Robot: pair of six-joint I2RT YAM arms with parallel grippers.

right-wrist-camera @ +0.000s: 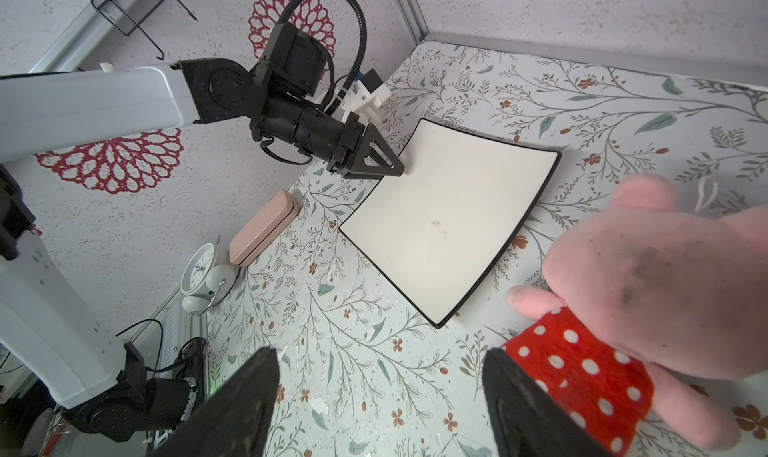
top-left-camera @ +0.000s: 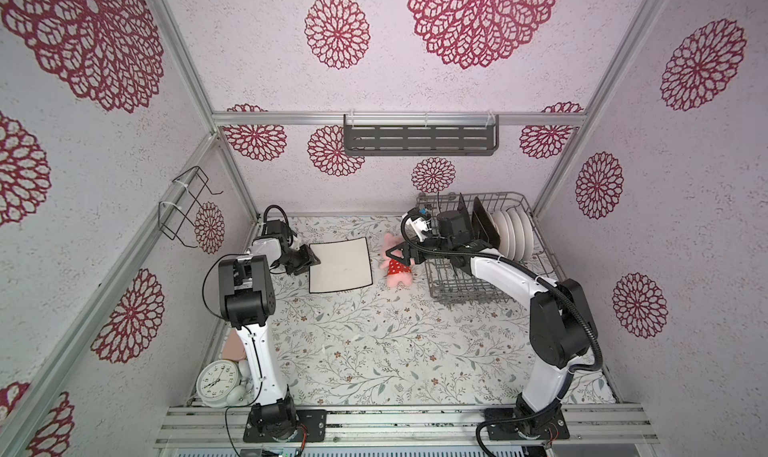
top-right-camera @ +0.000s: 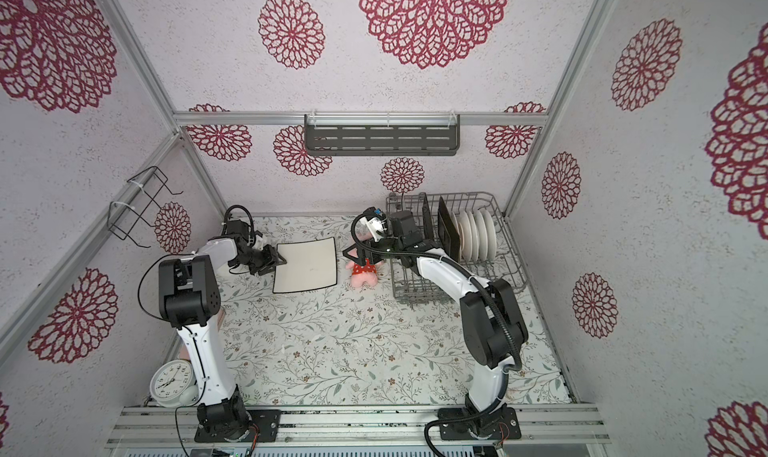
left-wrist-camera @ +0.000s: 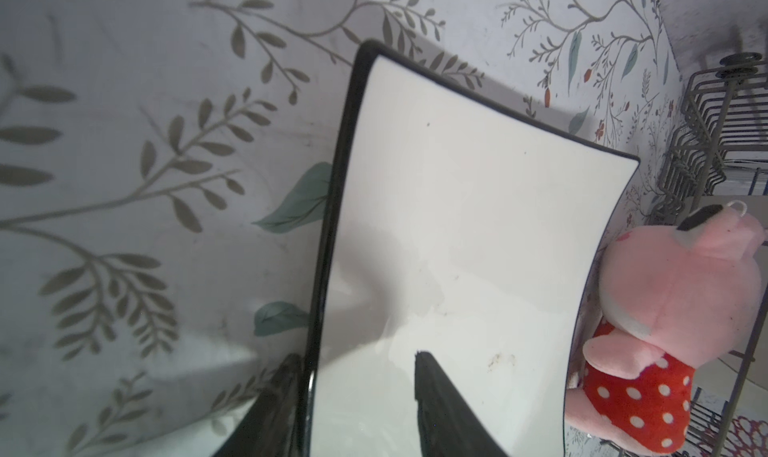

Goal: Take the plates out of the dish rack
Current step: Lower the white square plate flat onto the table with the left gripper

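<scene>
Cream plate [left-wrist-camera: 457, 226] rim sits loose between half-parted jaws of left pincer [left-wrist-camera: 357, 357], seen only from its wrist.

Right arm [top-left-camera: 498, 268] hides the middle of the dish rack [top-left-camera: 465, 297]. White plates [top-left-camera: 515, 230] sit edge-on, faces unreadable. Pink case [top-left-camera: 233, 348] at 8 o'clock barely shows.

Top views high, looking down over whole scene; wrist views close, both sharing cream plate [left-wrist-camera: 457, 226].
</scene>
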